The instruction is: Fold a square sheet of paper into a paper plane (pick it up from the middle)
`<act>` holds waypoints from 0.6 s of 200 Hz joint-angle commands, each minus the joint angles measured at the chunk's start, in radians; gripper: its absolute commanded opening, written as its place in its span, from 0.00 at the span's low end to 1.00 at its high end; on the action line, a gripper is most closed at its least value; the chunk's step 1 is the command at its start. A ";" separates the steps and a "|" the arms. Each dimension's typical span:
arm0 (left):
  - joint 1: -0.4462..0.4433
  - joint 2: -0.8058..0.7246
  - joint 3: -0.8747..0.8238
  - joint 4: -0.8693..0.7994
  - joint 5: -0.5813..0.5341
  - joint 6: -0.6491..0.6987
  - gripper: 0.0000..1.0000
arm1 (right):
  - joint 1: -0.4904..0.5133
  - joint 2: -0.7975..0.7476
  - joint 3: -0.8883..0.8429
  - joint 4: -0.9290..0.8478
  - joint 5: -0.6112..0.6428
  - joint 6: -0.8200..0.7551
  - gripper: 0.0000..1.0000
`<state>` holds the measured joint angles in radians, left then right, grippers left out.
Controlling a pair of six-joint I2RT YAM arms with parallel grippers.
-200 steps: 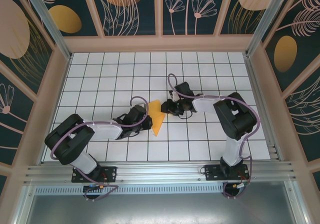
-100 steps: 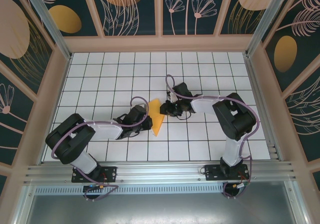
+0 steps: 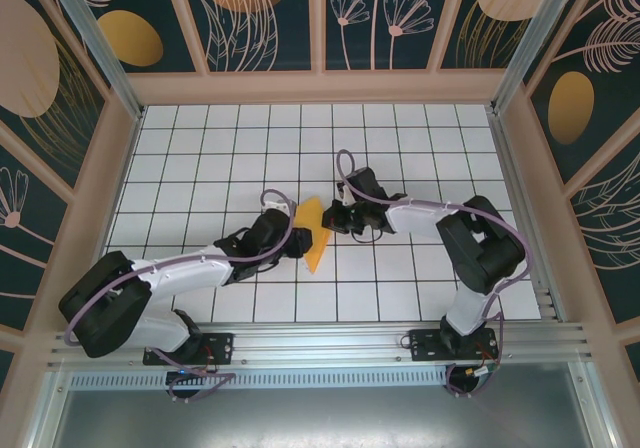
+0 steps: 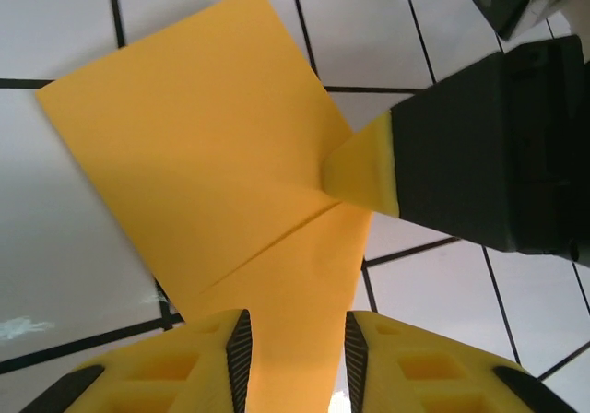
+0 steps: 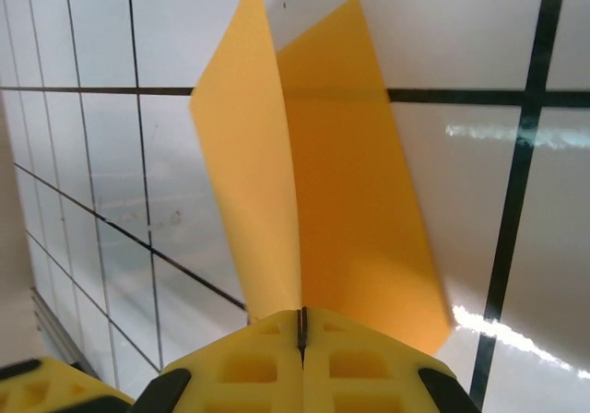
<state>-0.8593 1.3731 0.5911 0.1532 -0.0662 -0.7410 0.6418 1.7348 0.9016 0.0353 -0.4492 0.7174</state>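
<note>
The orange-yellow sheet of paper (image 3: 313, 233) lies mid-table, folded into a tapering shape with a diagonal crease (image 4: 203, 146). My left gripper (image 3: 297, 236) sits at its left side. In the left wrist view its jaws (image 4: 297, 339) stand apart, with the paper's narrow end running between them and a small gap on the right side only. My right gripper (image 3: 328, 219) comes in from the right and is shut on the paper's edge. In the right wrist view its jaws (image 5: 301, 316) are pressed together on a flap (image 5: 249, 164) that stands up from the flat part (image 5: 359, 201). Its yellow fingertip (image 4: 364, 173) pinches the paper in the left wrist view.
The white grid-tile table (image 3: 200, 158) is walled by a patterned enclosure (image 3: 90, 78). A metal rail (image 3: 320, 343) runs along the near edge by the arm bases. Free tiles lie all around the paper.
My left gripper's jaws have opened off the paper and its arm has risen. My right gripper has closed on the paper's edge after shifting slightly left.
</note>
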 commanded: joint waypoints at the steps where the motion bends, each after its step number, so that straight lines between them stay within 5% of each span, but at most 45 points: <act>1: -0.059 0.027 0.056 -0.088 -0.069 0.074 0.39 | 0.024 -0.067 -0.041 0.063 0.071 0.123 0.03; 120: -0.156 0.208 0.141 -0.147 -0.185 0.079 0.44 | 0.041 -0.093 -0.075 0.083 0.098 0.184 0.03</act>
<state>-1.0069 1.5669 0.7040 0.0463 -0.1837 -0.6617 0.6807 1.6684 0.8299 0.0990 -0.3595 0.8825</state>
